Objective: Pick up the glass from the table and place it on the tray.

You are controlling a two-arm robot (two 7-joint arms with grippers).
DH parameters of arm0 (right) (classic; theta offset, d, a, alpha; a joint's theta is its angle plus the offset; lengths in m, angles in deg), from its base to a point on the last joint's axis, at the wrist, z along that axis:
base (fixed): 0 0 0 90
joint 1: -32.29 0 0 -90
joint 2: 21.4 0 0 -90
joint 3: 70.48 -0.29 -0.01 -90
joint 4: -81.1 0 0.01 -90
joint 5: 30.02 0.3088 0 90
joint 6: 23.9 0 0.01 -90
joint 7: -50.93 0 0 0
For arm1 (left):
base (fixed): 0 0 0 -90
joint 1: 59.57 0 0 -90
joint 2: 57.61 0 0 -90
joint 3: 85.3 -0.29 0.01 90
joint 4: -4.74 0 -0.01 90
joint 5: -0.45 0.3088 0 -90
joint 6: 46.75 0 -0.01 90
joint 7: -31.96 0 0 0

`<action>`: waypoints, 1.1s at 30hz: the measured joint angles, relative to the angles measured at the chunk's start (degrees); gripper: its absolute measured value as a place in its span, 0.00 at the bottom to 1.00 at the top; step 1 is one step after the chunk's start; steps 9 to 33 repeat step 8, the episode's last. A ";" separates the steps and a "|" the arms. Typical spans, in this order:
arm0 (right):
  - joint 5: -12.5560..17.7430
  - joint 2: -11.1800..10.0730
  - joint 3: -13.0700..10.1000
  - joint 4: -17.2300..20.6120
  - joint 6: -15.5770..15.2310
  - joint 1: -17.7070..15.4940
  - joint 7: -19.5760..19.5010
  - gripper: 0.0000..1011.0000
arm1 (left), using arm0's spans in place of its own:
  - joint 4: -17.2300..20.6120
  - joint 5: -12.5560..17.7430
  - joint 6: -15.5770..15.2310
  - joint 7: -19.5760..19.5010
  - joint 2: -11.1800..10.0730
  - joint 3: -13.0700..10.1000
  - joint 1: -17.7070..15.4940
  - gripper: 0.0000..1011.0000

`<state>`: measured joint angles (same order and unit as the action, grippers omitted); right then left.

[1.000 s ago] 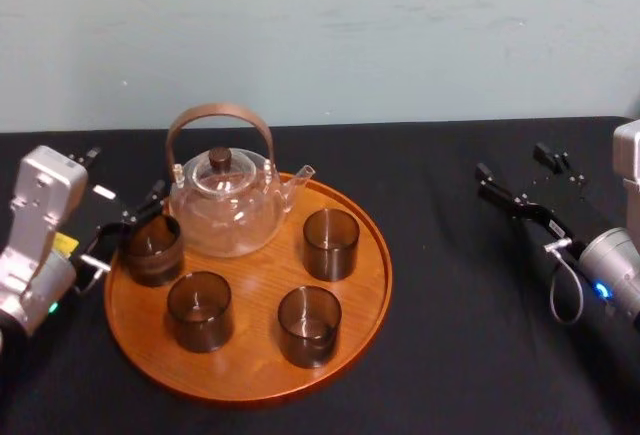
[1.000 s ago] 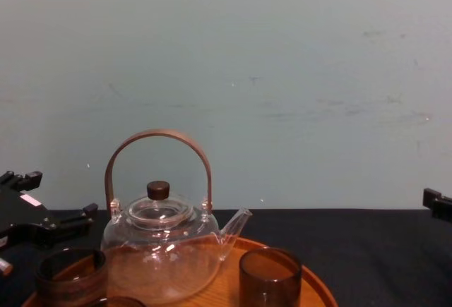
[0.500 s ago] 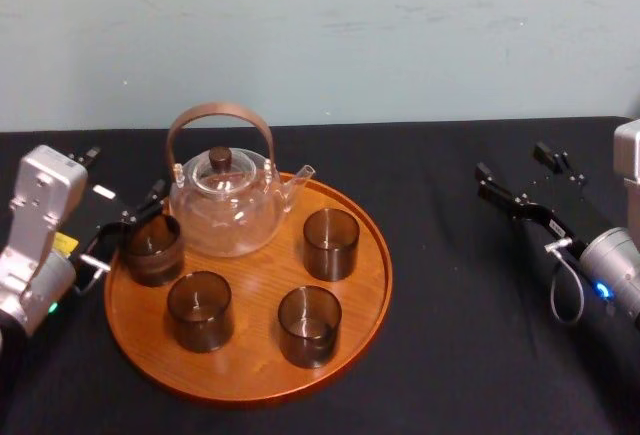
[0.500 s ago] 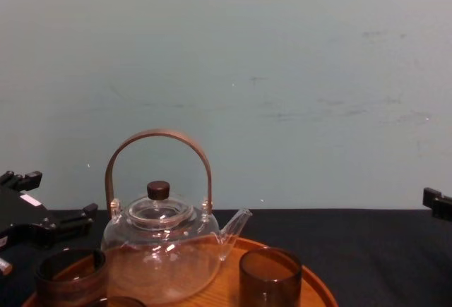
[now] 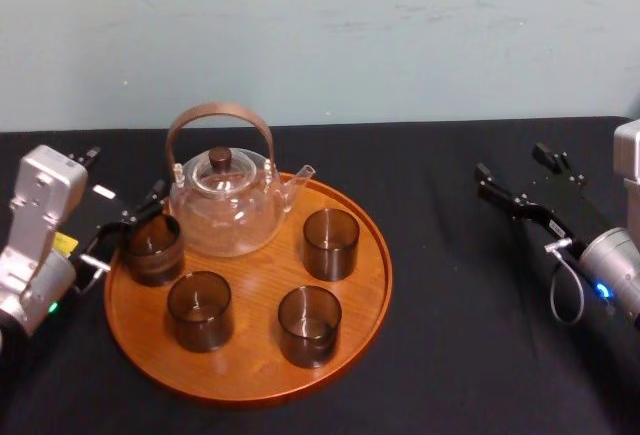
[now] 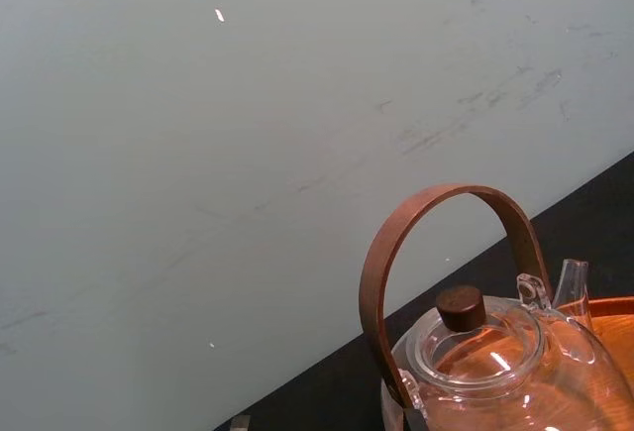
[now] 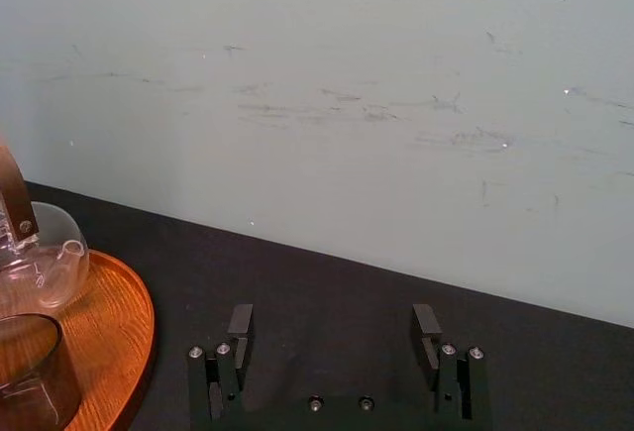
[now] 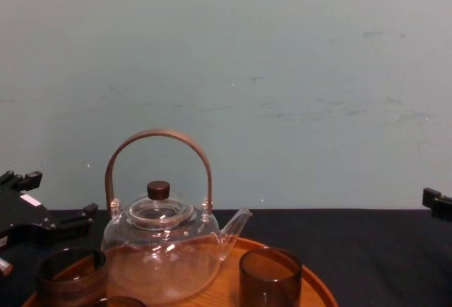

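Note:
Several small smoky glasses stand on the round wooden tray (image 5: 362, 285). The leftmost glass (image 5: 153, 248) sits upright just inside the tray's left rim, and it appears again in the chest view (image 8: 70, 275). My left gripper (image 5: 120, 177) hovers open just behind and to the left of that glass, one finger (image 5: 152, 198) close to its far rim, nothing between the fingers. From the chest view the left gripper (image 8: 60, 194) is at the left edge. My right gripper (image 5: 512, 162) rests open over the black table (image 5: 450, 355) at the right, its jaws wide apart and holding nothing (image 7: 333, 322).
A clear glass teapot (image 5: 225, 205) with an arched brown handle stands at the back of the tray, right beside the left gripper. Three other glasses (image 5: 330, 243) occupy the tray's middle and front. A pale wall rises behind the table.

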<state>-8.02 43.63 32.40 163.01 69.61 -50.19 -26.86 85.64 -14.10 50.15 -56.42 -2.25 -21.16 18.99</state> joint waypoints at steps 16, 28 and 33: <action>0.03 -0.02 0.00 0.02 0.01 0.00 0.01 0.99 | 0.00 0.00 0.00 0.00 0.00 0.00 0.00 0.99; 0.03 -0.02 0.00 0.02 0.01 0.00 0.01 0.99 | 0.00 0.00 0.00 0.00 0.00 0.00 0.00 0.99; 0.03 -0.02 0.00 0.02 0.01 0.00 0.01 0.99 | 0.00 0.00 0.00 0.00 0.00 0.00 0.00 0.99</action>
